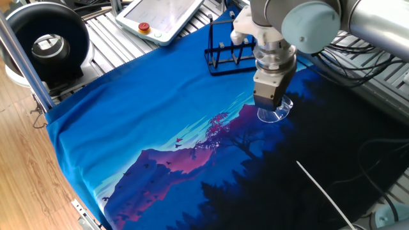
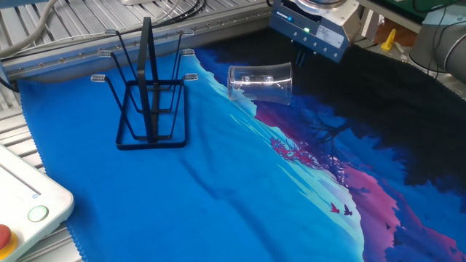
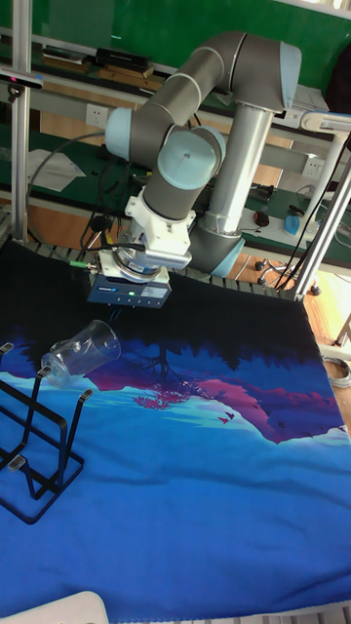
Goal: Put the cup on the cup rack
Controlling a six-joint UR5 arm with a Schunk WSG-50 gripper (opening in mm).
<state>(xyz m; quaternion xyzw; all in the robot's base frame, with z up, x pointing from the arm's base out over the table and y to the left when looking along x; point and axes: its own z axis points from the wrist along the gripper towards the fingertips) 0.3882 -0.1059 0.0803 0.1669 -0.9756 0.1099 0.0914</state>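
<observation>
The cup [image 2: 261, 82] is a clear glass mug lying on its side on the printed cloth, where the blue part meets the dark part. It also shows in the tall view as the cup [image 3: 83, 351] and, half hidden behind the gripper, as the cup [image 1: 278, 113]. My gripper [image 2: 306, 60] hangs just above and behind it, open, with nothing between its fingers and not touching the glass. The black wire cup rack [image 2: 149, 109] stands upright on the blue cloth to the cup's left, with bare pegs; it shows again as the cup rack [image 1: 223, 57] and the cup rack [image 3: 39, 439].
A white pendant [image 1: 163, 18] with a red button lies at the table's back corner beside a black round fan [image 1: 48, 45]. Metal frame posts [image 3: 19, 127] and cables flank the table. A thin white line [image 1: 323, 191] crosses the dark cloth.
</observation>
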